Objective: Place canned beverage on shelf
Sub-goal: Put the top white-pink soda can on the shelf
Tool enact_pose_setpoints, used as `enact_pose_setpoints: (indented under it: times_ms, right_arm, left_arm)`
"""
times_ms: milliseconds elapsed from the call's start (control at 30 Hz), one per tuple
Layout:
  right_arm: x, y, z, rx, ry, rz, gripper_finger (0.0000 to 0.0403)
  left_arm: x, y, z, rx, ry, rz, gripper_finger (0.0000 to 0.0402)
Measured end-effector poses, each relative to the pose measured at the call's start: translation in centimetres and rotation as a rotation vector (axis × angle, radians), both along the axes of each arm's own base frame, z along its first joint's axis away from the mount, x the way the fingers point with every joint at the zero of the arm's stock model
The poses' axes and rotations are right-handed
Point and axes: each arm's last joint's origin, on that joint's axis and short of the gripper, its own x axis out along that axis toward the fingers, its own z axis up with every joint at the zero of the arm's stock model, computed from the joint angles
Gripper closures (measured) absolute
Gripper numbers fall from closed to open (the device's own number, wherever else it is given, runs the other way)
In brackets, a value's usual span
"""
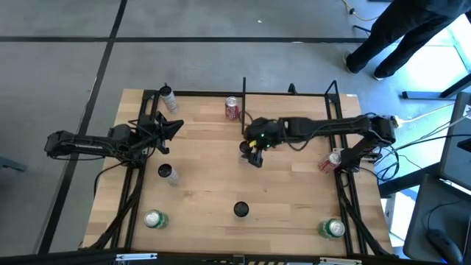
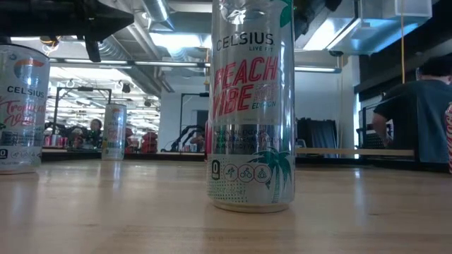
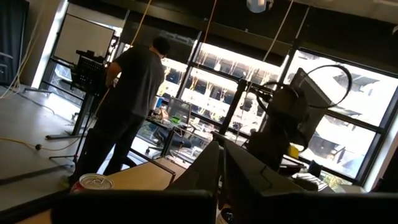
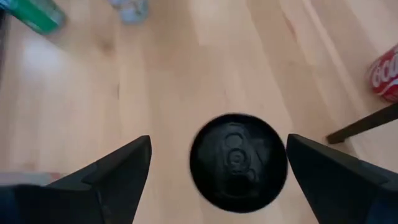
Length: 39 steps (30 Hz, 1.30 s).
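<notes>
**Inspector:** High view first. A wooden table (image 1: pixel 206 184) on a grey floor, with the shelf (image 1: pixel 294 107) on its far right part. Where is the right gripper (image 1: pixel 254 156)?

**Assistant:** Just off the shelf's near left corner, pointing down. The left gripper (image 1: pixel 179 125) waits over the table's left side. A red can (image 1: pixel 232 108) stands just outside the shelf's left post.

**Inspector:** Low view?

**Assistant:** A tall can (image 2: pixel 251 106) fills the foreground. Only the left gripper can be made out there, at the top left.

**Inspector:** Left wrist view?

**Assistant:** It looks out into the room, where a person (image 3: pixel 127 99) stands with their back turned. That arm's fingers are pressed together and hold nothing.

**Inspector:** Right wrist view?

**Assistant:** The fingers are spread wide on either side of a black-topped can (image 4: pixel 239 162), with a gap on each side. The can is upright on light wood, near the foot of a post (image 4: pixel 364 121).

**Inspector:** Is it on the shelf board or on the table?

**Assistant:** I cannot tell.

**Inspector:** Hazards, in my judgement:
- A slanted lift could catch the can's rim with a finger and tip it.
- A sideways exit could strike the post or the red can.
- If the can stands short of the board, the placement fails.
</notes>
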Motion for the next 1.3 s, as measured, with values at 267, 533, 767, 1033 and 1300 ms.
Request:
enact_pose_setpoints:
  times_ms: [267,533,767,1033,1300]
  right_arm:
    - [1.0,0.2,-2.2,-0.069,0.069,-0.032,0.0041]
    - [0.9,0.2,-2.9,-0.097,0.081,-0.002,0.0150]
    - [0.3,0.2,-2.1,-0.102,0.057,0.006,0.0186]
    - [-4.3,-1.6,4.8,-0.114,-0.003,-0.064,0.0186]
    - [-12.2,-6.0,9.0,-0.175,0.074,-0.231,0.0186]
  left_arm:
    - [0.0,0.0,0.0,0.006,0.003,0.002,0.0386]
    - [0.0,0.0,0.0,0.006,0.003,0.002,0.0386]
    - [0.0,0.0,0.0,0.006,0.003,0.002,0.0386]
    - [0.0,0.0,0.0,0.005,-0.001,0.001,0.0386]
    - [0.0,0.0,0.0,0.004,-0.001,0.009,0.0386]
